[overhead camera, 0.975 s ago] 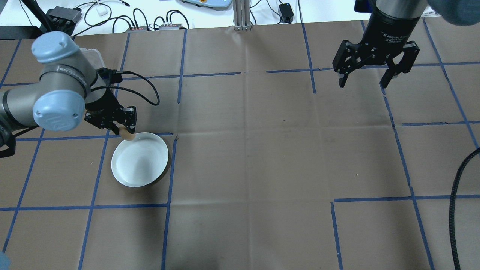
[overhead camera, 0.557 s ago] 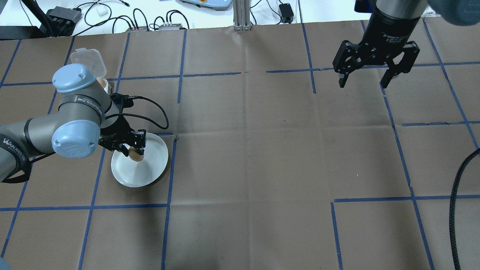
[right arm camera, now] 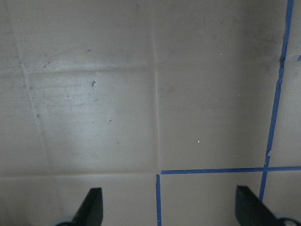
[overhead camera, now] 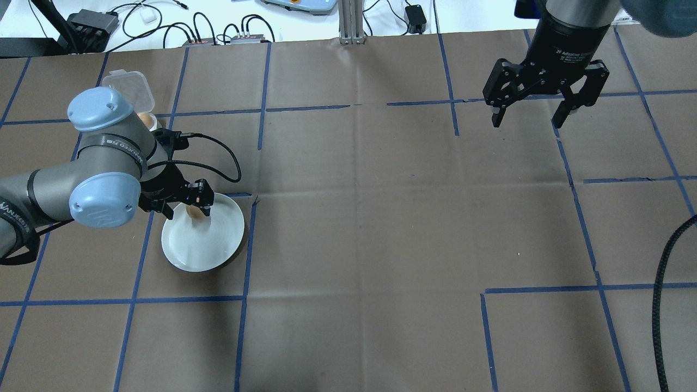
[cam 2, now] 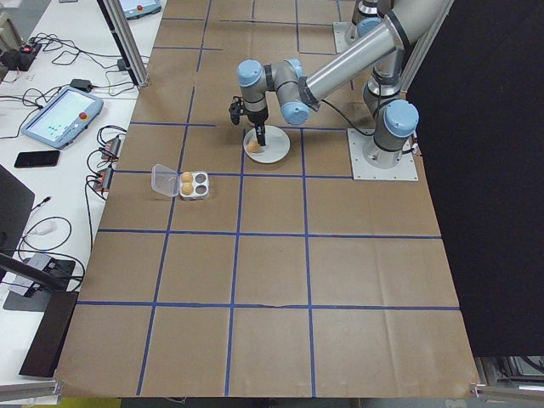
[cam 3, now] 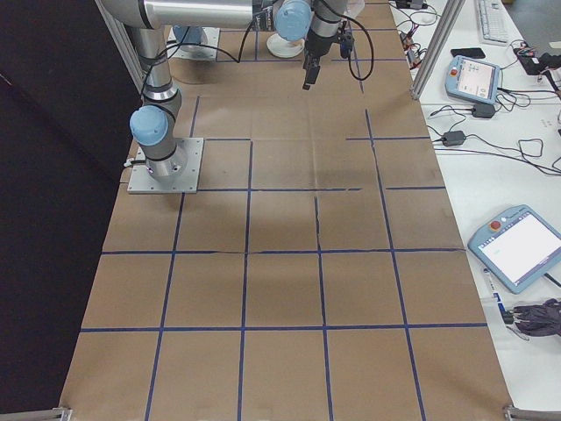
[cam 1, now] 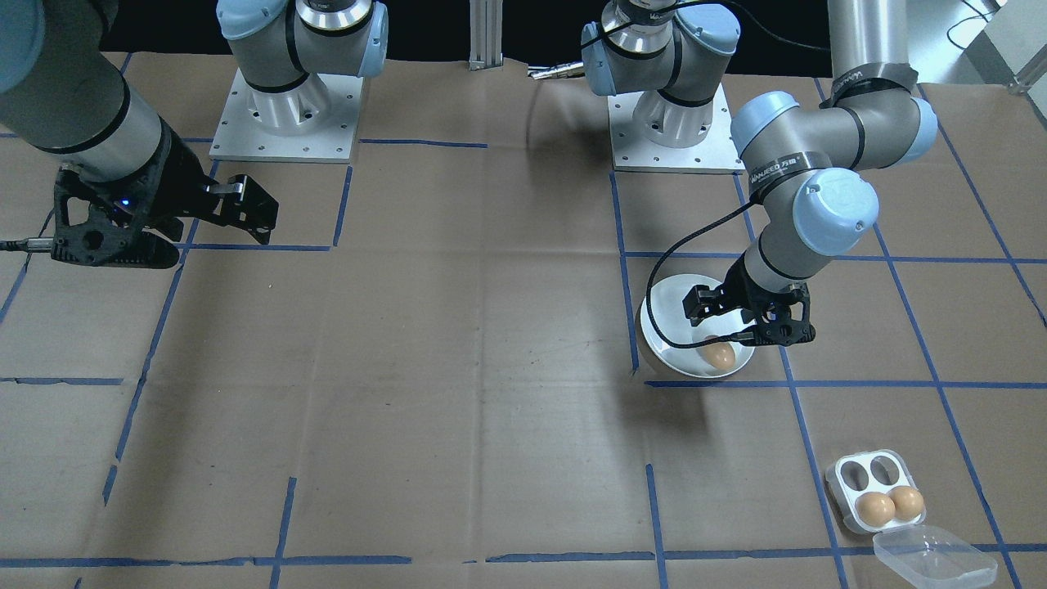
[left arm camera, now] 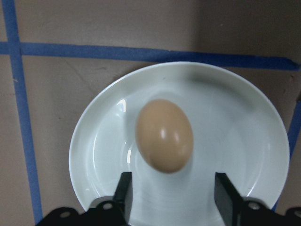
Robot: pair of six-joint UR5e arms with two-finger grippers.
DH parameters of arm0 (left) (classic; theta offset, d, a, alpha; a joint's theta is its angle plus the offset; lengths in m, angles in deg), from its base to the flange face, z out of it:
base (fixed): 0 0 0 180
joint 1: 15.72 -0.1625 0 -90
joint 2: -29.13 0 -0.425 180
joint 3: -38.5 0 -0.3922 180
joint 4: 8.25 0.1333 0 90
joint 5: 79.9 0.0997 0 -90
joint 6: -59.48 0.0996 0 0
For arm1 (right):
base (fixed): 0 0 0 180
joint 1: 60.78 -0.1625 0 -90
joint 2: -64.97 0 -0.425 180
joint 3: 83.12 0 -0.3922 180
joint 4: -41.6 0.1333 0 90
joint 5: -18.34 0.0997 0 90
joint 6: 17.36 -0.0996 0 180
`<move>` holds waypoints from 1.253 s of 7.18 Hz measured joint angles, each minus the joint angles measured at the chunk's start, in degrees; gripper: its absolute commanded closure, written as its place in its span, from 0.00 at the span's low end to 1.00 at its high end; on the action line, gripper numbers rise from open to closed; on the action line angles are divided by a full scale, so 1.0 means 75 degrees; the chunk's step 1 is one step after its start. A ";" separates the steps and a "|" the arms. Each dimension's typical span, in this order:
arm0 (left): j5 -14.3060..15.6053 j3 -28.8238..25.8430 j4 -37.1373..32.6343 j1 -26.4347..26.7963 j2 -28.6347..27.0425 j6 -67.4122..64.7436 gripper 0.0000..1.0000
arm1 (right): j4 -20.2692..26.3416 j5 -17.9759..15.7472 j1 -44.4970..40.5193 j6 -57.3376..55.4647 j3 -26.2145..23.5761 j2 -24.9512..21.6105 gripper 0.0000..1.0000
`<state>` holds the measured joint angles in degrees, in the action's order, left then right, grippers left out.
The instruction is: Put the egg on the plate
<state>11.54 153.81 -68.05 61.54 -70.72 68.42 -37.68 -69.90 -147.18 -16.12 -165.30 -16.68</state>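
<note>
**Brown egg resting on white plate beneath the left gripper**

A round, shallow white plate [left arm camera: 244,141] sits directly under the left arm's black two-finger gripper [left arm camera: 173,193]. Its fingers [left arm camera: 125,190] are spread apart, holding nothing. A smooth brown egg [left arm camera: 164,135] lies on the plate just ahead of the fingertips, centred between them and clear of both. The right arm's black gripper [overhead camera: 532,115] hovers well apart over bare brown paper, its jaws wide, gripping nothing.
</note>
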 measured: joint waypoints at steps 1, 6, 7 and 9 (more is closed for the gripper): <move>0.0023 -0.0305 -0.0379 -0.0001 0.0332 0.0009 0.01 | 0.0000 0.0000 0.0000 0.0000 0.0000 0.0001 0.00; 0.0003 -0.1929 -0.1529 -0.0135 0.0286 0.1057 0.01 | 0.0000 -0.0010 0.0000 0.0000 0.0000 0.0001 0.00; 0.0020 -0.2260 -0.1514 -0.0188 -0.0023 0.1733 0.01 | 0.0000 -0.0009 0.0000 0.0000 0.0000 0.0000 0.00; 0.0024 -0.2980 -0.1578 -0.0694 -0.0625 0.2990 0.01 | 0.0000 -0.0009 0.0000 0.0000 0.0000 0.0000 0.00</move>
<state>11.72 131.46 -79.88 56.33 -75.41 90.85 -37.68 -69.96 -147.18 -16.13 -165.30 -16.68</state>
